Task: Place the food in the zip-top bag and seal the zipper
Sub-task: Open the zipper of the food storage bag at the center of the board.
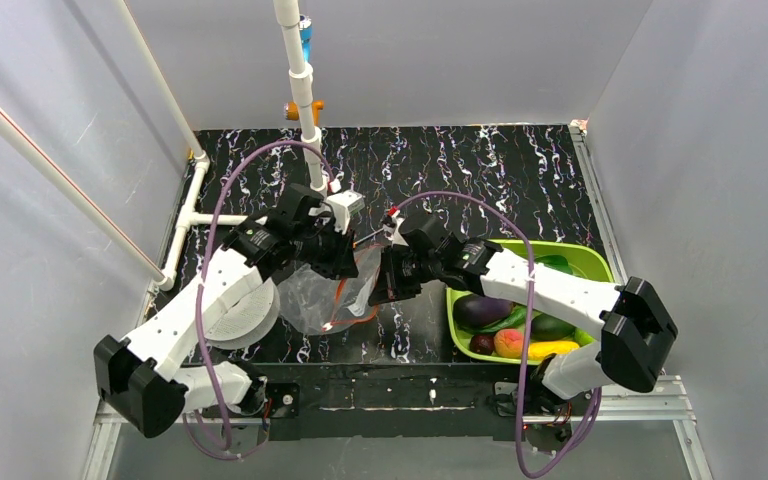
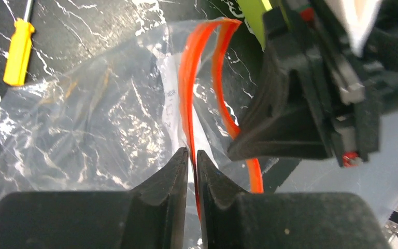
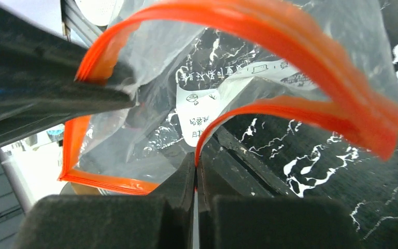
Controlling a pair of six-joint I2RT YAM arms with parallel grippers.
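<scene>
The clear zip-top bag (image 1: pixel 315 300) hangs between my two grippers over the dark marbled table, and I see no food inside it. In the left wrist view my left gripper (image 2: pixel 192 155) has its jaws almost together, with the red-orange zipper (image 2: pixel 186 78) of one lip running between them. My right gripper (image 3: pixel 195 156) is shut on the zipper (image 3: pixel 269 26) of the other lip, below the bag's white label (image 3: pixel 202 109). The mouth bows open between the two grips. The food lies in a green tray (image 1: pixel 590 262): a purple eggplant (image 1: pixel 480 310), a peach (image 1: pixel 508 343) and a yellow piece (image 1: pixel 552 349).
A white ribbed spool (image 1: pixel 240 320) sits under the left arm. A yellow screwdriver (image 2: pixel 18 52) lies on the table beyond the bag. A white pipe (image 1: pixel 305 100) stands upright behind the grippers, and more white pipe runs along the left wall.
</scene>
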